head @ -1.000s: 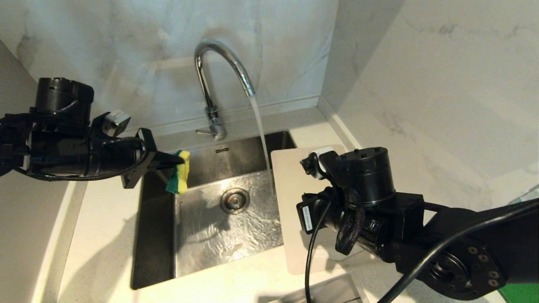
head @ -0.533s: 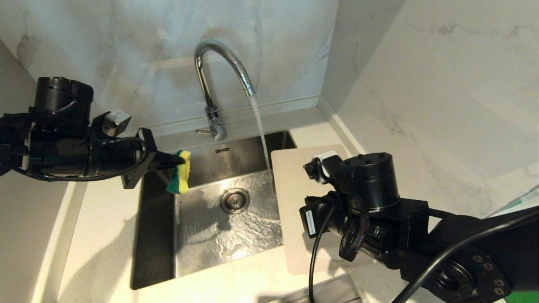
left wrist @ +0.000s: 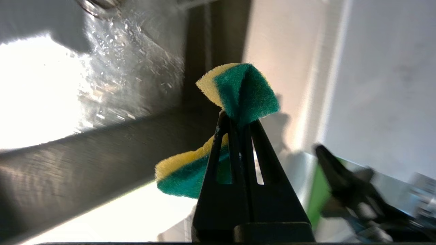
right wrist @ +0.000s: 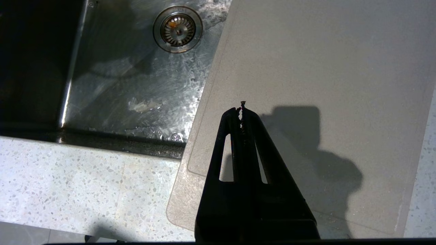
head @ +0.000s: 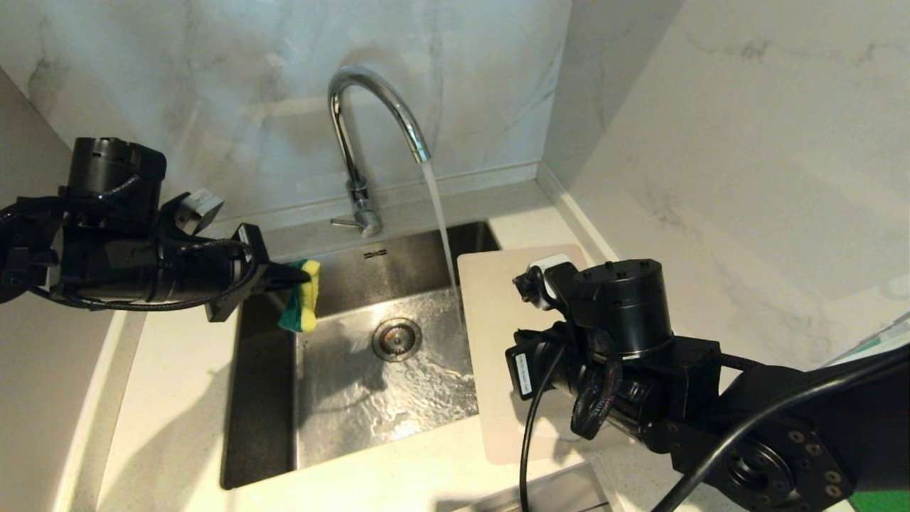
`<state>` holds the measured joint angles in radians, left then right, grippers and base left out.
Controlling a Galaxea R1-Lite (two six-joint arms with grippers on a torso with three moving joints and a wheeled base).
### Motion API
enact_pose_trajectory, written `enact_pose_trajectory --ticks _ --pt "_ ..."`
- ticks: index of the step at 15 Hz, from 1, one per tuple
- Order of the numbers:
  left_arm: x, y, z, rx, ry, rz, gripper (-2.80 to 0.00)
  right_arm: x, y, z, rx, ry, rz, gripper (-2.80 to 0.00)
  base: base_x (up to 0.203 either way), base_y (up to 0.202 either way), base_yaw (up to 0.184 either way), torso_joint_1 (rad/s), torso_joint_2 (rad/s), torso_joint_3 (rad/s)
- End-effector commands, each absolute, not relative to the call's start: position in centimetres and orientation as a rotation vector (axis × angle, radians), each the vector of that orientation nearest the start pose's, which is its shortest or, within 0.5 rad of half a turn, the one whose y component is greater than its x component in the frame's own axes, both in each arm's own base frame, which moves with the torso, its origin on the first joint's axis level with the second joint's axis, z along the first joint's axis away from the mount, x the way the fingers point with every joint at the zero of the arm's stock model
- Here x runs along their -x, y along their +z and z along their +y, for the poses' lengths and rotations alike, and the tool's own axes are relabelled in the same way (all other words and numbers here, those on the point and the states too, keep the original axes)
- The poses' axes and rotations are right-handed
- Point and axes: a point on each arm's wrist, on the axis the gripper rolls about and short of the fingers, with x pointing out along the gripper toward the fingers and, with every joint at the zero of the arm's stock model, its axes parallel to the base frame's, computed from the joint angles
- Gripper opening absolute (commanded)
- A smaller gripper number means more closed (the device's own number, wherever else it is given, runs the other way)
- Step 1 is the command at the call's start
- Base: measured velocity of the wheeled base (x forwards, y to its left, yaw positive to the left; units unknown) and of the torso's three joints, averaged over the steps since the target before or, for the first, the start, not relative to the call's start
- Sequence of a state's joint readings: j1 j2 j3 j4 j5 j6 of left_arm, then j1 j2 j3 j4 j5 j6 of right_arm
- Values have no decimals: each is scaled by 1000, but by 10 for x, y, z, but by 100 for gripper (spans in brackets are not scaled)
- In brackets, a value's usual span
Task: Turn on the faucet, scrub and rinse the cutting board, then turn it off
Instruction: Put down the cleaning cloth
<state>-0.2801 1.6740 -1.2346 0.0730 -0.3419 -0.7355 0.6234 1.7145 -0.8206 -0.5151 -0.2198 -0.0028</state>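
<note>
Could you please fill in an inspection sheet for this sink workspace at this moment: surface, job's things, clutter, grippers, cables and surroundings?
Surface: pale speckled countertop around a steel sink, whose floor is wet.
Job's things: faucet running, its stream falling into the sink just beside the board's edge; cutting board lying flat on the counter right of the sink, one edge over the basin.
Clutter: green board, only a corner seen.
Grippers: left gripper shut on a yellow-green sponge, above the sink's left edge; right gripper shut and empty, above the cutting board.
Cables: black cables hanging along the right arm.
Surroundings: marble-look walls.
</note>
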Motion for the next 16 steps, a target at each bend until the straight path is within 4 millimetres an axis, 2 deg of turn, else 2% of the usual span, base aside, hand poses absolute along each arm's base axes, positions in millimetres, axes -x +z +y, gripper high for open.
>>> enact_pose_trajectory --ticks 1,4,7,10,14,16 --pt "-298 238 -92 652 -351 709 -280 -252 169 174 160 396 349 -280 0 0 0 0 0 0" --pt "-302 229 -80 514 -238 717 -280 -252 169 174 160 396 350 -280 0 0 0 0 0 0" --pt "-303 225 -64 486 -183 737 -280 -252 168 174 161 396 353 -280 0 0 0 0 0 0" --pt "-307 214 -40 438 -118 799 -280 -252 168 174 161 395 353 -280 0 0 0 0 0 0" --pt "-307 213 -35 411 -107 814 -280 -253 165 175 165 394 362 -280 0 0 0 0 0 0" --pt "-306 212 -25 401 -82 827 -280 -253 165 175 166 394 363 -280 0 0 0 0 0 0"
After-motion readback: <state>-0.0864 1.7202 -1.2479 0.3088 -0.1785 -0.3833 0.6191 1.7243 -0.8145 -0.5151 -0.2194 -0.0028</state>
